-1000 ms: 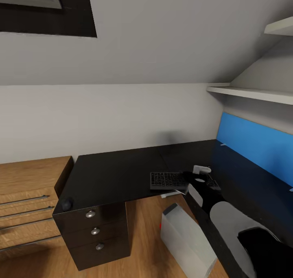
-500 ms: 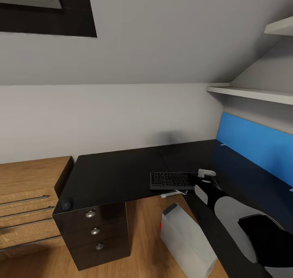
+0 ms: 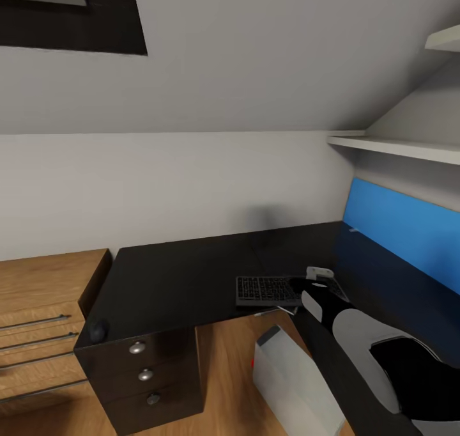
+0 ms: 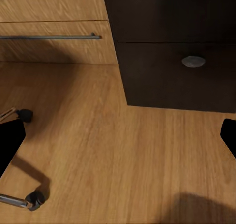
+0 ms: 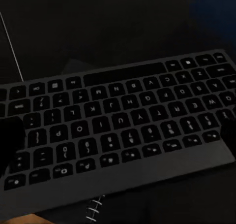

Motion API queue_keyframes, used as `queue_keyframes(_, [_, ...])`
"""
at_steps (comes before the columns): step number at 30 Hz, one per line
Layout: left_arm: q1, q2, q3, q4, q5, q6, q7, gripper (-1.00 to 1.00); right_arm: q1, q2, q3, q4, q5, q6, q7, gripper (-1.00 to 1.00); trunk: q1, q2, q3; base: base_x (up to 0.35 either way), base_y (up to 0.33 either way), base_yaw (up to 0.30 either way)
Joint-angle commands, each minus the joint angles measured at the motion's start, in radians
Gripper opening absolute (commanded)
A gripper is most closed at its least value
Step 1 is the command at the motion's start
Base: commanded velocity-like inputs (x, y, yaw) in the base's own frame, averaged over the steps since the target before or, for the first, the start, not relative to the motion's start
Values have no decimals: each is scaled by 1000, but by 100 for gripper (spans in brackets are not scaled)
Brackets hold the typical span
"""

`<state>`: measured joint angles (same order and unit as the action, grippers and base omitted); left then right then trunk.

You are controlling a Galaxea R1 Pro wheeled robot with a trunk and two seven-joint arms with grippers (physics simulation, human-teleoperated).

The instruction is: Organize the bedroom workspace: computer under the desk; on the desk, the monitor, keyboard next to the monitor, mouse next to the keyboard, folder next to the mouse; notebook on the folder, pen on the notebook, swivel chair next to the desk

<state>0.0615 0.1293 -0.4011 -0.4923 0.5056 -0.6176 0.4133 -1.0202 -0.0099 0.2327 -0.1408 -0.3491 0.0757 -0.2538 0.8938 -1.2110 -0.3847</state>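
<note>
Risk: the open right gripper, poised over the slim dark-keyed dark-grey keyboard, may nudge it off the glossy black desk edge it overhangs.

keyboard: flat at desk front edge, frame centre
mouse: desk's left corner
computer: floor, lower right

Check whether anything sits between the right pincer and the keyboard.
Nothing visible does. In the right wrist view the keyboard lies directly ahead of the pincer's dark fingertips, with only its keys between them. In the head view the right pincer hangs over the keyboard's right end on the desk.
</note>
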Motion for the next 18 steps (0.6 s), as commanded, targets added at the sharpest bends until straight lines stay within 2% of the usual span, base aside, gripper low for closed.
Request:
queue_keyframes(1, [0, 1, -9, -2, 5, -2, 8, 100, 0, 2, 9, -3, -7, 7, -5, 100, 1, -1, -1, 294, 0, 0])
queue_keyframes(12, [0, 1, -11, 3, 5, 0, 8, 100, 1, 30, 8, -3, -6, -11, -8, 100, 1, -1, -1, 303, 0, 0])
queue_keyframes(18, [0, 0, -12, 3, 5, -1, 9, 100, 2, 38, 8, -3, -6, -14, -8, 100, 1, -1, -3, 97, 0, 61])
